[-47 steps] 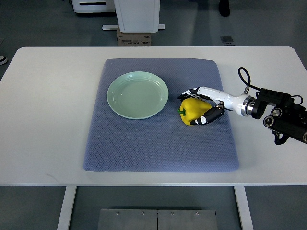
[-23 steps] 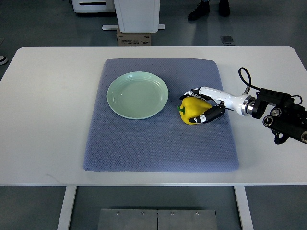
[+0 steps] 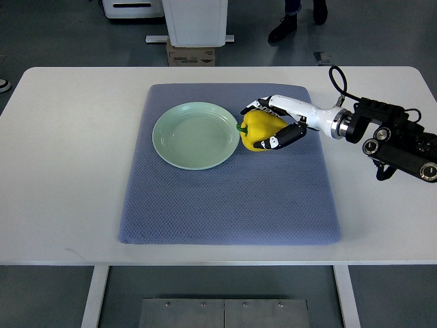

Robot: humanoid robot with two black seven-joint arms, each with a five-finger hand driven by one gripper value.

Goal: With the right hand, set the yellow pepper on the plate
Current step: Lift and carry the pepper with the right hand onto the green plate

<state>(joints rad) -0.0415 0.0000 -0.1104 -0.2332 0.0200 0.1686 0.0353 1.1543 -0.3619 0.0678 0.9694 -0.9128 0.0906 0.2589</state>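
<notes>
Gripping yellow pepper (image 3: 258,130), right hand (image 3: 273,123) now nearer plate (image 3: 196,135).

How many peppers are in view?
1. The pepper is yellow, held in the right hand over the mat, just right of the plate. None appears hidden.
</notes>
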